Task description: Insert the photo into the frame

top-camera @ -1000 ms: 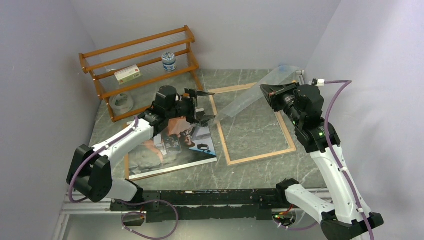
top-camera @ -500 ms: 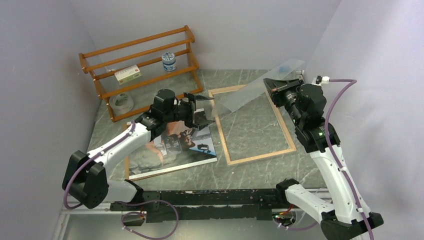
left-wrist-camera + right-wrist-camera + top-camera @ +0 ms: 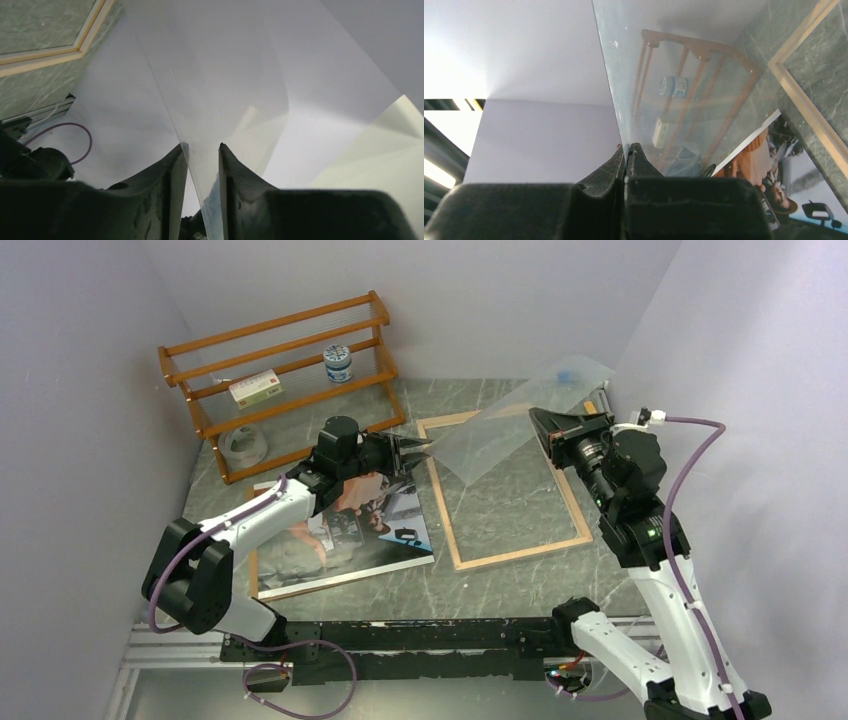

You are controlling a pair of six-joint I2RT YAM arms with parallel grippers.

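No legible text, not even on the small carton (image 3: 254, 389).

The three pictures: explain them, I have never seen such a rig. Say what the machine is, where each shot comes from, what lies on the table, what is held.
The machine is two robot arms at the near edge of the table, each ending in a two-fingered claw. The wide picture looks down from above and behind; the other two come from cameras on each wrist. On the table lie the empty frame and the photo, on a brown backing sheet; a wooden rack stands behind. The right claw is shut on a clear pane, held aloft. The left claw has a finger on either side of its other edge, not clamped.
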